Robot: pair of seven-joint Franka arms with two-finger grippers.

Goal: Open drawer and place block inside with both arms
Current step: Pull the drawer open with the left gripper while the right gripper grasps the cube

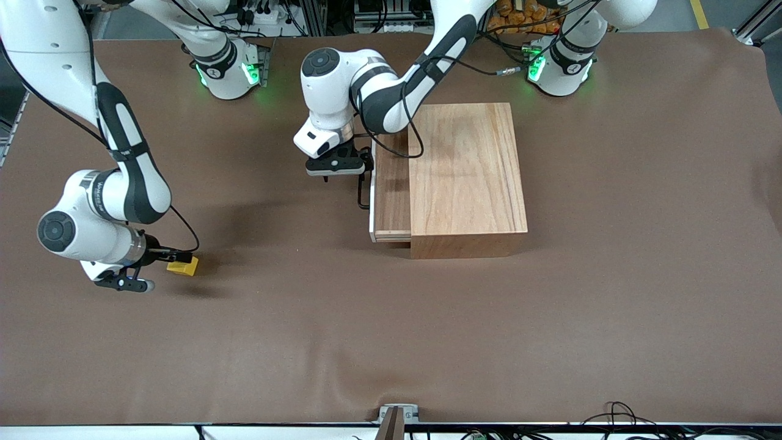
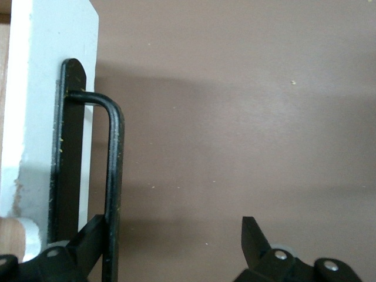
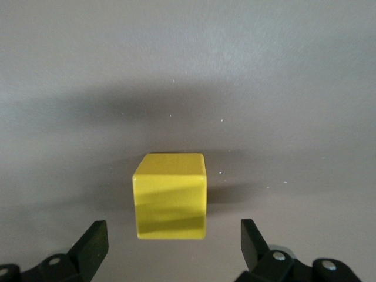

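We see one yellow block (image 1: 183, 266) on the table (image 1: 391, 342) toward the right arm's end, the right gripper (image 3: 170, 249) over it, jaws wide. Next, the left gripper (image 2: 170, 249), jaws wide, straddles the handle (image 2: 113, 176). One drawer (image 1: 391, 189) stands partly out of one box (image 1: 467, 177), holding nothing we can see.
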